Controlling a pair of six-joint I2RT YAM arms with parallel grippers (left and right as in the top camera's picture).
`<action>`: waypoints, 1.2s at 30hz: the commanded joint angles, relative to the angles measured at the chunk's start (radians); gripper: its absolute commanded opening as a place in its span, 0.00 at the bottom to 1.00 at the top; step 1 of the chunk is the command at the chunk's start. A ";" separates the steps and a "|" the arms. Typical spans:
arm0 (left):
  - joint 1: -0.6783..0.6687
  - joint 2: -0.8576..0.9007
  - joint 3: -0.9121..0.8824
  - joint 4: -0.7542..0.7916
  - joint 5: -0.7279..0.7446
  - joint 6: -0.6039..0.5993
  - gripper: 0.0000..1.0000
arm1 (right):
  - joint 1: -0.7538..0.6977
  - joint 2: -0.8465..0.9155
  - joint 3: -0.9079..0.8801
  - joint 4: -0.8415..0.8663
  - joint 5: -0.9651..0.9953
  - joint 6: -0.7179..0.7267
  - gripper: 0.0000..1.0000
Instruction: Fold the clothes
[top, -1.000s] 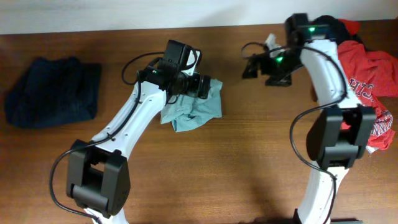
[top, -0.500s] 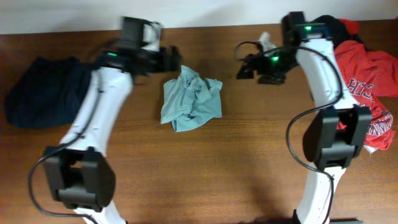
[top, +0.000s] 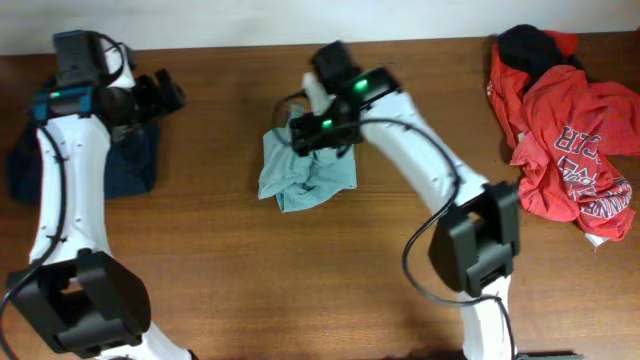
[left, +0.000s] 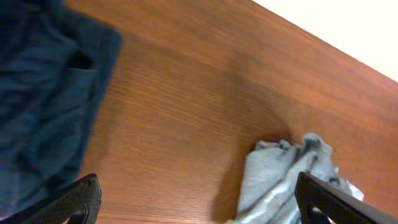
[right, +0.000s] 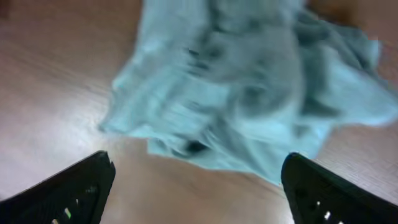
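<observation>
A: Brown wooden table (top: 300, 290), pale wall (top: 300, 20) behind. The tools?
B: Right gripper (right: 196, 186), jaws spread and empty, hangs over the crumpled pale grey-blue cloth T-shirt (right: 249, 81). Left gripper (left: 199, 202), also spread, sits well left of it, by a dark navy garment (left: 37, 93).
A: Handling?
B: Probably light, limp; pinch an edge. Only overhead shows a red lettered T-shirt (top: 565, 140) right of it.

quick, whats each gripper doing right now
left gripper: open, holding nothing
right gripper: open over the pale T-shirt, holding nothing
</observation>
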 joint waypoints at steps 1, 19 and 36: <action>0.008 -0.026 0.013 -0.008 0.008 0.009 0.99 | 0.056 0.002 0.017 0.053 0.202 0.101 0.82; 0.006 -0.026 0.013 -0.047 0.008 0.029 0.99 | 0.144 0.133 0.017 0.150 0.252 0.177 0.58; 0.006 -0.026 0.012 -0.055 0.008 0.029 0.99 | 0.147 0.134 0.016 0.097 0.328 0.229 0.51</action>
